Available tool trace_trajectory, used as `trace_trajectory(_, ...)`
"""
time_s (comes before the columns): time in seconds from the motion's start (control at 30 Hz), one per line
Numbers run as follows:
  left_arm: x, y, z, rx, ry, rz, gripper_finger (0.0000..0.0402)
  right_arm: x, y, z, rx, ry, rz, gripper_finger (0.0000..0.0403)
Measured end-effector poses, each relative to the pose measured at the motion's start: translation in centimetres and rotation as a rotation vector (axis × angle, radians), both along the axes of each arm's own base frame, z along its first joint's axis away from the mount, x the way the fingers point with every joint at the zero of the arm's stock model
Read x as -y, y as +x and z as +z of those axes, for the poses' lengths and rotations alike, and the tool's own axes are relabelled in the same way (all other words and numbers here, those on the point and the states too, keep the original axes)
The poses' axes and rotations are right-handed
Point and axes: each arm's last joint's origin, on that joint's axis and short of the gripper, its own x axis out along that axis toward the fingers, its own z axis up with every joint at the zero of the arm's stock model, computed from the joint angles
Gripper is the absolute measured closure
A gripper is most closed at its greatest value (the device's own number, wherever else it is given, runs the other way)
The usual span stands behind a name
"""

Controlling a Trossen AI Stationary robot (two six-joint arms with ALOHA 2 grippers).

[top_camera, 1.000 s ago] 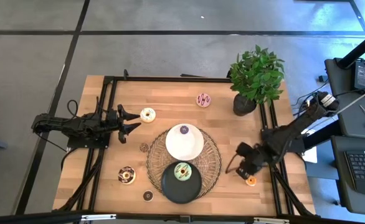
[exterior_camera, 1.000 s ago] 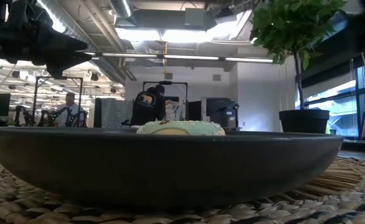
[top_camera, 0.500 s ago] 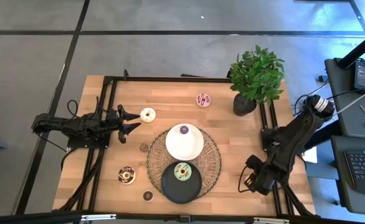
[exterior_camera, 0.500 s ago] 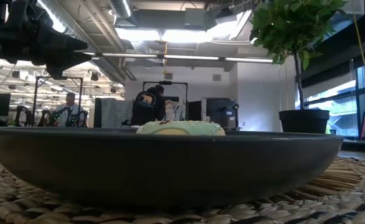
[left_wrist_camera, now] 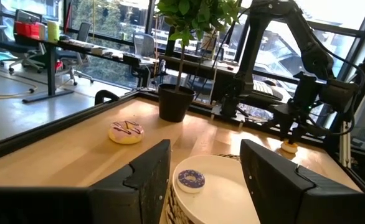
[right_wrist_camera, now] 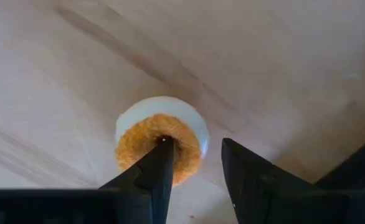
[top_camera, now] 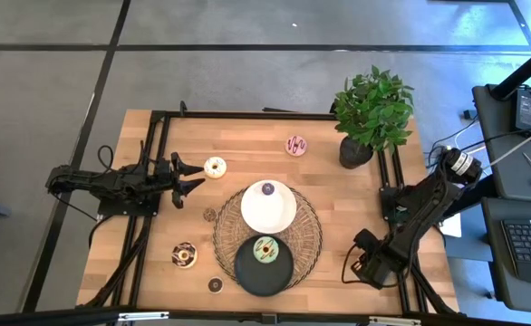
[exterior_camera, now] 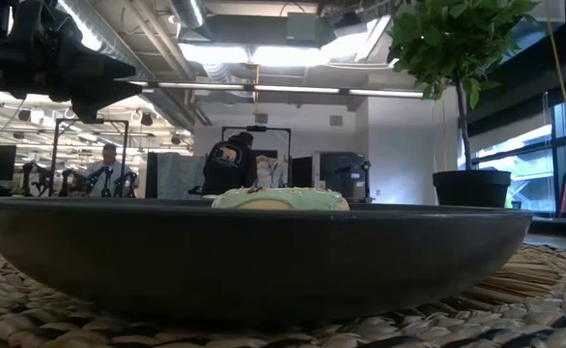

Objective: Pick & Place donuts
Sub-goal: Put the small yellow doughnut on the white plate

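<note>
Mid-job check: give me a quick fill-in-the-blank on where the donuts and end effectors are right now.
1. The small purple ring donut lies on the round ____ plate.
2. The green-iced donut lies on the round ____ plate.
3. The right end effector hangs over the mini ____ donut.
4. The left end effector points at the ____-iced donut.

Missing words: white; black; orange; cream

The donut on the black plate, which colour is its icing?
Green icing on the donut, best seen in the high view; black plate.
</note>
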Motion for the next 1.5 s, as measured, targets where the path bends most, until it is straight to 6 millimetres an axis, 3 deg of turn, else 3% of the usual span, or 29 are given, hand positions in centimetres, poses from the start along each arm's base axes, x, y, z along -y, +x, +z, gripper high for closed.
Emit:
trace_trajectory(0.47, 0.0, 0.0, 0.0, 0.008, -0.028, -0.003, 0.0214, 0.1, 0.0, 0.1, -0.012, 0.016, 0.055, 0.0392)
trace_trajectory(0.83, 0.0, 0.0, 0.0, 0.008, -0.028, -0.004, 0.0214, 2.7, 2.2, 2.4, 0.139, 0.014, 0.072, 0.0364)
trace_trajectory(1.1, 0.0, 0.0, 0.0, 0.007, -0.026, -0.004, 0.0213, 7.0, 6.7, 4.3, 0.274, -0.05, 0.192, 0.0385)
trace_trajectory(1.5, 0.0, 0.0, 0.0, 0.007, -0.025, -0.004, 0.0214, 13.9, 16.1, 10.4, 0.722, -0.136, 0.549, 0.0385)
